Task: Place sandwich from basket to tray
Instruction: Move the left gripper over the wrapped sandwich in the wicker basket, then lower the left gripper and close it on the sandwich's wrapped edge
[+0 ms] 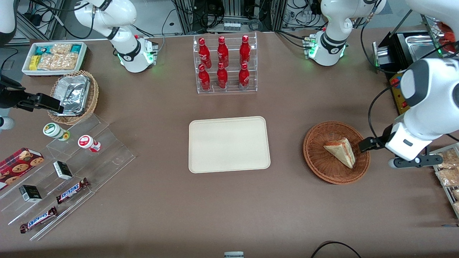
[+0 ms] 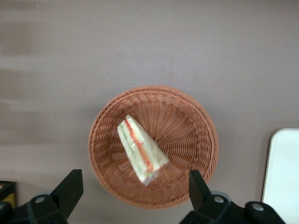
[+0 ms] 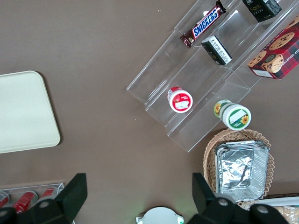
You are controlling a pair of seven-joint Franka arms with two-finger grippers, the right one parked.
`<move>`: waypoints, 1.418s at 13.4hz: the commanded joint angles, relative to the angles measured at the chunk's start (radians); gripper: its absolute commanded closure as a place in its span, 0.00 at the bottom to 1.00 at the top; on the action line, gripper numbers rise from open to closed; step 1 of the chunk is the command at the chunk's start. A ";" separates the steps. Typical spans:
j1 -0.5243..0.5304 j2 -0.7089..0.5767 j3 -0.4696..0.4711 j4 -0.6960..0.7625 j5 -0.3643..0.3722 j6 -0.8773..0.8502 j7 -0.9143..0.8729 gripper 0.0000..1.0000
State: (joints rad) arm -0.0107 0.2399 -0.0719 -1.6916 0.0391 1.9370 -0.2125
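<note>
The sandwich [image 1: 341, 151] sat in the basket [image 1: 315, 157], and the tray [image 1: 229, 144] had nothing on it.

The tray lay flat on the brown table [image 1: 229, 208], beside the basket but not touching it. The sandwich lay on its side in the middle of the basket. The gripper [image 2: 135, 189] hung above the basket's rim with its two fingers [image 2: 69, 189] spread wide and pinching nothing.
</note>
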 commanded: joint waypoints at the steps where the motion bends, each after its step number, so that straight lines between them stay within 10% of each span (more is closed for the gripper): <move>1: -0.006 -0.031 -0.003 -0.124 0.007 0.124 -0.156 0.00; 9: -0.006 -0.102 -0.003 -0.493 -0.030 0.545 -0.468 0.00; 19: 0.005 -0.067 -0.003 -0.566 -0.030 0.568 -0.473 0.00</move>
State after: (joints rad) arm -0.0099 0.1766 -0.0729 -2.2378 0.0185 2.4790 -0.6719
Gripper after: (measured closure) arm 0.000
